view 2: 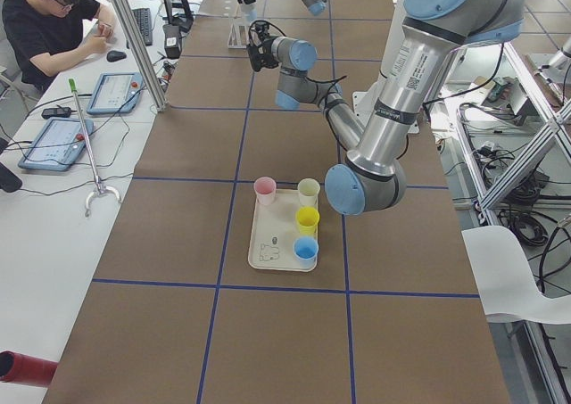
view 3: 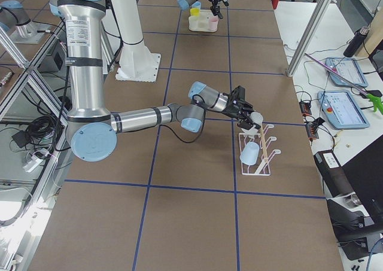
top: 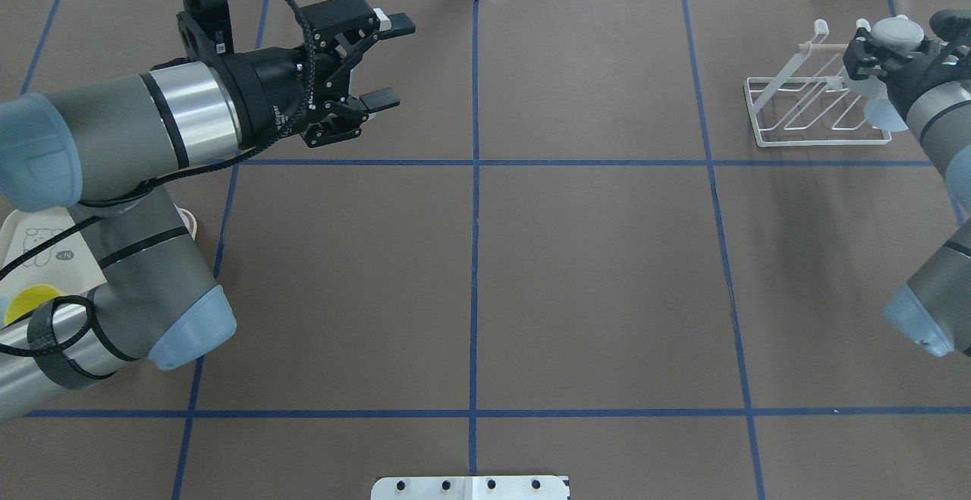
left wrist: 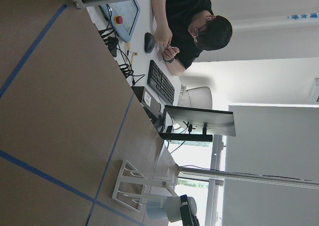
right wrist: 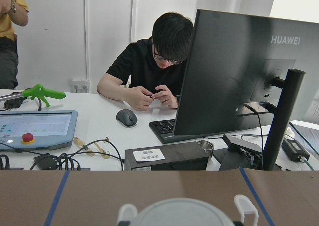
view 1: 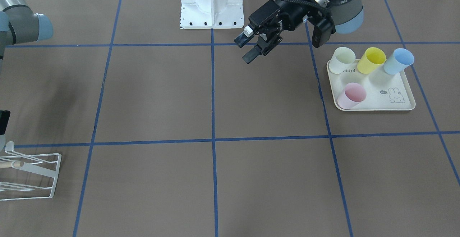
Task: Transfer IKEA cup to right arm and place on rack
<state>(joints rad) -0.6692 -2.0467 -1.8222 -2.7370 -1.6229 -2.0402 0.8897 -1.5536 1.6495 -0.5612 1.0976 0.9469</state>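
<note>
PLACING AT THE RACK: My right jaws appear clamped on the grey cup, base up, at the far right of the desk. It is directly over the rack, which is thin white wire with slanted prongs and a pale wooden rod. A translucent blue cup hangs tilted on the prongs below.

My right arm, brushed silver with pale-blue caps, comes in from the right edge. At far left, my left arm has its black left jaws spread wide above the matte brown surface. Their flat fingertips point right, toward the rack.

A cream, round-cornered tray with a rabbit drawing sits at the left. It carries four smooth pastel cups, three in a row and the pink one apart.

Blue tape lines cut the desk into large squares, and several of them lie between the left jaws and the rack. The rack stands near the desk's far edge. Beyond it, a person sits at a monitor.
</note>
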